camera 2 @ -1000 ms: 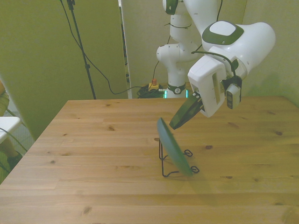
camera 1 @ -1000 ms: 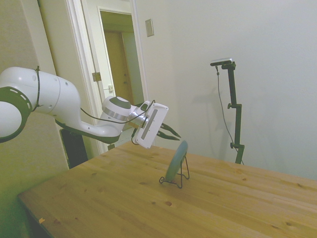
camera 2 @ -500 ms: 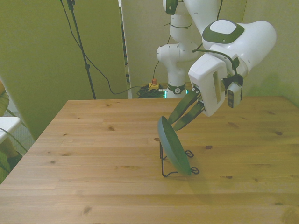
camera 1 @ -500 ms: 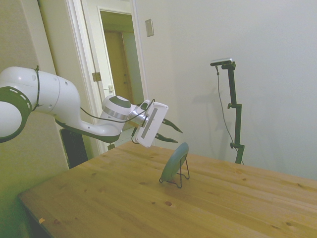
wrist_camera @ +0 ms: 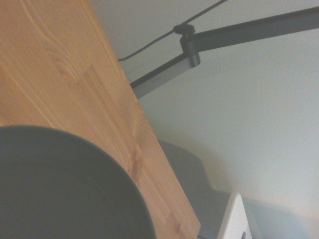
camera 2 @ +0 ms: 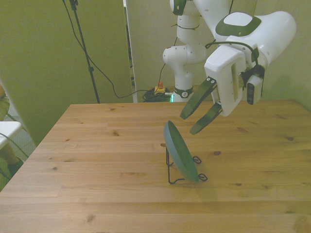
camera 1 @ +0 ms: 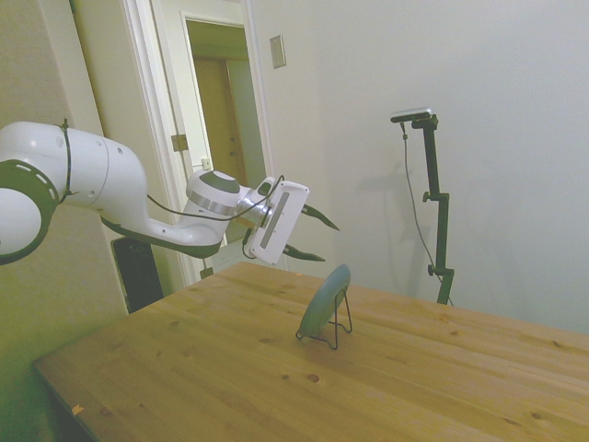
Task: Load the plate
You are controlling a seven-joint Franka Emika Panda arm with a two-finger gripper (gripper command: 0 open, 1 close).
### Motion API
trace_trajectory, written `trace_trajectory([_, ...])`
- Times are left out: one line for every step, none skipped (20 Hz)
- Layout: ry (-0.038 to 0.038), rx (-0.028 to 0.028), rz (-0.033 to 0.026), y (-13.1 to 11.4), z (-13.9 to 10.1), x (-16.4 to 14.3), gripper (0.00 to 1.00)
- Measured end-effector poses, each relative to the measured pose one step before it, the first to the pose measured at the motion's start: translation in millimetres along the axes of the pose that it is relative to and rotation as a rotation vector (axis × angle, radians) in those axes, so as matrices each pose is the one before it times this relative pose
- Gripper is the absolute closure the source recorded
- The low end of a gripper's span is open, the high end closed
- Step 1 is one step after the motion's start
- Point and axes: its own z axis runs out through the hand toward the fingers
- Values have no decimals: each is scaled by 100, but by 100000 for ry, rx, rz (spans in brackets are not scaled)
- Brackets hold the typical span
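Plate [camera 2: 181, 152]: dark green, round, propped on edge and tilted back in the wire stand, near the middle of the table; fills one blurred corner of the wrist view [wrist_camera: 65, 184].
Wire stand [camera 2: 181, 171]: small, black, holding the plate's lower rim; feet resting on the wood.
Gripper [camera 2: 198, 114]: raised in the air above and behind the plate, toward the front view's right; fingers [camera 1: 317, 217] spread wide apart, pinching nothing, clear of the plate's upper rim.
Arm [camera 1: 110, 189]: white, reaching in from the side view's left.
Table [camera 2: 97, 160]: pale knotty wood planks.
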Motion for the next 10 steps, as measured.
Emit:
trace_trajectory([-1917, 3040, 2940, 75, -358, 304, 0])
trace_trajectory([-1683, 3263, 3104, 137, -386, 386, 0])
trace_trajectory([-1261, 3770, 3294, 91, -417, 410, 0])
trace_trajectory([-740, 4053, 3352, 64, -483, 470, 0])
trace_trajectory([-755, 4567, 3367, -62, -521, 431, 0])
trace_trajectory([-963, 4973, 3560, -109, -517, 391, 0])
trace_trajectory([-943, 5074, 3519, -136, -438, 312, 0])
trace_trajectory([-1141, 5307, 3580, -116, -276, 205, 0])
trace_trajectory([-1389, 4800, 3356, -23, -118, 138, 0])
trace_trajectory([-1616, 4766, 3567, 35, -20, 83, 0])
